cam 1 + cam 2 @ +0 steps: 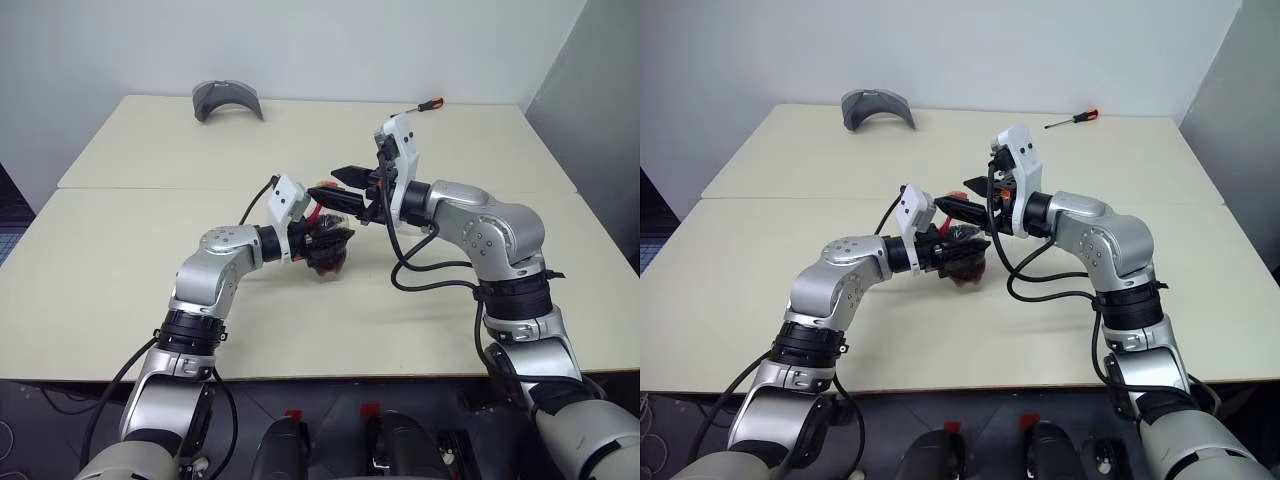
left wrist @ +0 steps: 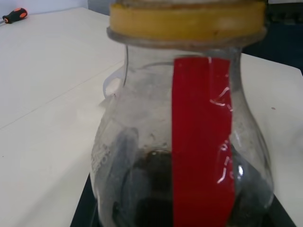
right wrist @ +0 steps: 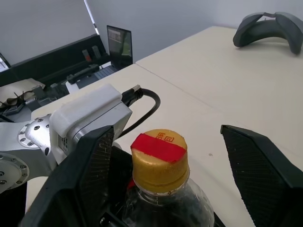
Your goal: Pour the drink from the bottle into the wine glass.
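Small red characters on the bottle cap's point(image 3: 158, 158) gold top, unreadable

A wide cream desk point(image 1: 120, 270) carries the scene, made of two tops pushed together, with a seam running across it from left to right. At the far left, near the back edge, a grey curved headset-like object point(image 1: 227, 101) lies on the surface. At the far right lies a small screwdriver point(image 1: 1074, 119) with an orange-and-black handle, well apart from the grey object.
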Controlling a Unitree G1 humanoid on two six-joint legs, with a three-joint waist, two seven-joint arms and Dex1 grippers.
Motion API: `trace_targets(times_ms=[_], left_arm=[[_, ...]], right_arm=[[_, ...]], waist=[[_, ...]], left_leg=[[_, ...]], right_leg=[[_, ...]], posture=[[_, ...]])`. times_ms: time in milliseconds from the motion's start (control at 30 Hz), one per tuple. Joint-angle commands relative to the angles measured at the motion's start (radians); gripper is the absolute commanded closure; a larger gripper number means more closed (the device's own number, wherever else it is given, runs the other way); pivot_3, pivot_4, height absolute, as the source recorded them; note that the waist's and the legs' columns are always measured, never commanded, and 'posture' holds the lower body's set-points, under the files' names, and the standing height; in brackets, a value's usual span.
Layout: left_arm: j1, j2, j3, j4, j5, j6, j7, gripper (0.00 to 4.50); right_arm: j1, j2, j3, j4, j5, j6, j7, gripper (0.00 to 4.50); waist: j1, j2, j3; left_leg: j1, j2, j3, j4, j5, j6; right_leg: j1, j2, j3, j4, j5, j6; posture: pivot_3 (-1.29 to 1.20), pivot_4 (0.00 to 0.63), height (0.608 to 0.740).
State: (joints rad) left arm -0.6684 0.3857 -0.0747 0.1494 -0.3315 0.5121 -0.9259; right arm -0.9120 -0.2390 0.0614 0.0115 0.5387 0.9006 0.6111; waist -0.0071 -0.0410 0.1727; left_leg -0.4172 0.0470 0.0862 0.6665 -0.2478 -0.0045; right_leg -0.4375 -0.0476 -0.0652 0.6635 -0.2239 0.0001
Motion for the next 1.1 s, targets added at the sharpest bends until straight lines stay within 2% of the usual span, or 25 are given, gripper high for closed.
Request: trace_targets(times_ms=[33, 167, 267, 467, 733, 833, 1100], left_arm=[[-0.010, 0.002, 0.007, -0.061, -0.016, -0.015, -0.001, 2.90], [-0.010, 0.002, 0.007, -0.067, -0.017, -0.011, -0.001, 2.90], [-0.008, 0.003, 0.006, -0.073, -0.019, -0.007, -0.001, 2.90], [-0.004, 0.001, 0.003, -0.081, -0.020, 0.001, -0.001, 2.90], [0.017, 0.008, 0.003, -0.118, -0.028, 0.018, -0.001, 2.90], [0.036, 0.029, -0.015, -0.164, -0.023, -0.006, -0.033, 2.90], [0.122, 0.111, -0.030, -0.341, -0.070, -0.006, -0.131, 2.90]], right_arm=[[-0.005, 0.002, -0.009, -0.036, 0.011, -0.013, 0.011, 0.57], [-0.003, 0.005, -0.013, -0.038, 0.013, -0.011, 0.008, 0.57], [-0.004, 0.005, -0.018, -0.035, 0.013, -0.013, 0.007, 1.15], [-0.009, 0.011, -0.028, -0.031, 0.016, -0.012, 0.002, 3.22], [-0.013, 0.018, -0.045, -0.043, 0.048, -0.018, 0.028, 3.25], [-0.006, 0.010, -0.036, -0.068, 0.079, -0.040, 0.098, 3.25], [0.029, -0.066, 0.060, -0.052, 0.054, -0.212, 0.422, 3.25]], waist=[[0.000, 0.000, 0.000], [0.000, 0.000, 0.000], [0.000, 0.000, 0.000], [0.000, 0.000, 0.000], [0.000, 0.000, 0.000], [0.000, 0.000, 0.000], [0.000, 0.000, 0.000]], left_leg=[[0.000, 0.000, 0.000, 0.000, 0.000, 0.000], [0.000, 0.000, 0.000, 0.000, 0.000, 0.000], [0.000, 0.000, 0.000, 0.000, 0.000, 0.000], [0.000, 0.000, 0.000, 0.000, 0.000, 0.000], [0.000, 0.000, 0.000, 0.000, 0.000, 0.000], [0.000, 0.000, 0.000, -0.001, 0.000, 0.000], [0.000, 0.000, 0.000, -0.001, 0.000, 0.000]], right_leg=[[0.000, 0.000, 0.000, 0.000, 0.000, 0.000], [0.000, 0.000, 0.000, 0.000, 0.000, 0.000], [0.000, 0.000, 0.000, 0.000, 0.000, 0.000], [0.000, 0.000, 0.000, 0.000, 0.000, 0.000], [0.000, 0.000, 0.000, 0.000, 0.000, 0.000], [0.000, 0.000, 0.000, -0.001, 0.000, 0.000], [0.000, 0.000, 0.000, -0.001, 0.000, 0.000]], posture=[[0.00, 0.150, 0.740], [0.00, 0.150, 0.740], [0.00, 0.150, 0.740], [0.00, 0.150, 0.740], [0.00, 0.150, 0.740], [0.00, 0.150, 0.740], [0.00, 0.150, 0.740]])
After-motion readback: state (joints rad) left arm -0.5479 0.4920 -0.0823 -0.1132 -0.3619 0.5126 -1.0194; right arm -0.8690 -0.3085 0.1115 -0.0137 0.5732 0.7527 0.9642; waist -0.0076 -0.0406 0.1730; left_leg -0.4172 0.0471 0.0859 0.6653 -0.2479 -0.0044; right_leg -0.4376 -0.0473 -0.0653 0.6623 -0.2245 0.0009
